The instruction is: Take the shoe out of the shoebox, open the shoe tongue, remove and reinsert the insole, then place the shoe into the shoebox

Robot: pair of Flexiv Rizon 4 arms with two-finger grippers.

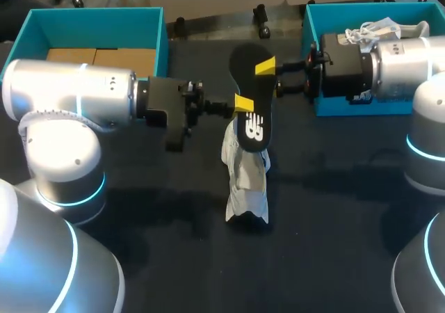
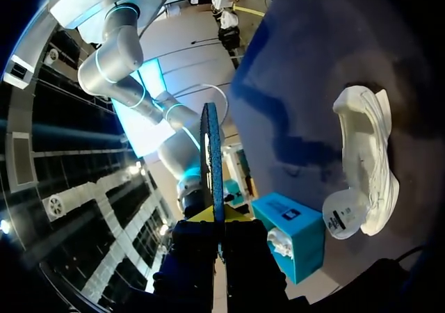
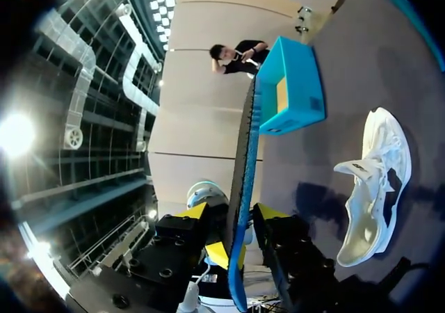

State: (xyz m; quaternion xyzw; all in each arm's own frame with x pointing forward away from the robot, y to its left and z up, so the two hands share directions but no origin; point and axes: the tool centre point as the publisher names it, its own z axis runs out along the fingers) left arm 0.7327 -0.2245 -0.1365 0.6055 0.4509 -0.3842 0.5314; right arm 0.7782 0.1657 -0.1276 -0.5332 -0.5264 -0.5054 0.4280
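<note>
The shoe lies on the tabletop nearest me, just below the insole. I hold the insole on edge in the air, with my left gripper clamped on one side and my right gripper clamped on the other. I judge this steadies it for reinsertion. Beyond stand the left shoebox and the right shoebox.

2 silver arms, cyan rings, black wrists

On your dark worktop a white shoe lies mid-surface; a teal left shoebox and right shoebox stand along the far edge.
</note>
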